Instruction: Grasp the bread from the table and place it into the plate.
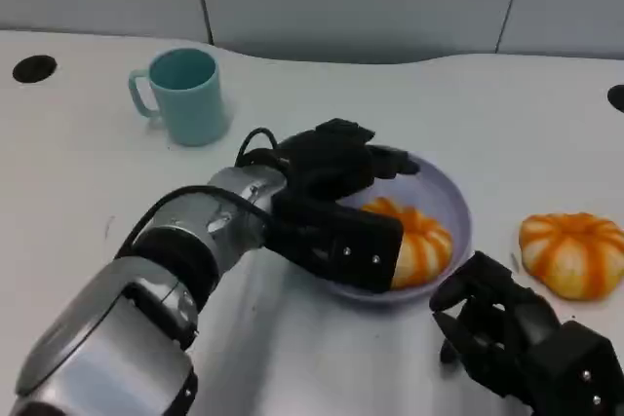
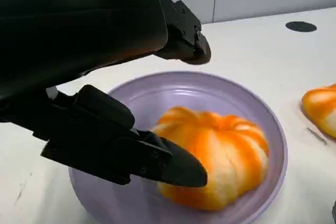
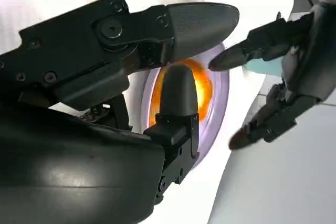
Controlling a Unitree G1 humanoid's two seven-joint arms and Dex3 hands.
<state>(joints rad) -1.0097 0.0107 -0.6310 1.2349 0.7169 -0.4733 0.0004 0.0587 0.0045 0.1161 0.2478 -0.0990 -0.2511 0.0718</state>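
Left hand (image 1: pixel 336 207) was over the purple plate (image 1: pixel 450 192), fingers (image 2: pixel 173 163) spread either side of the bread (image 1: pixel 421 244); one lower finger lay against or just beside the bun's near side, an upper finger sat clear above the plate's far rim; could not tell for sure whether it was touching the bun, but it didn't read as a firm grip, more like an opened-up hand around it.

Bread sat inside the plate, resting on its floor toward the near side, upright and whole; the left wrist view showed it well within the rim.

Second bread (image 1: pixel 573 252) lay on the white table (image 1: pixel 390 104) to the right of the plate, apart from it, nothing touching it.

Right hand (image 1: pixel 522 338) was low at the table's near right corner, just short of that second bun; fingers closed, nothing between them; it was near the plate's rim but not on it.

Teal mug (image 1: pixel 185 94) stood upright well behind and left of the plate, out of the way.

Judgement: placement for this bun looked essentially done; what was left was the left hand lifting clear without dragging the bun off the plate; if the task meant both buns, the one on the table hadn't been picked up yet.
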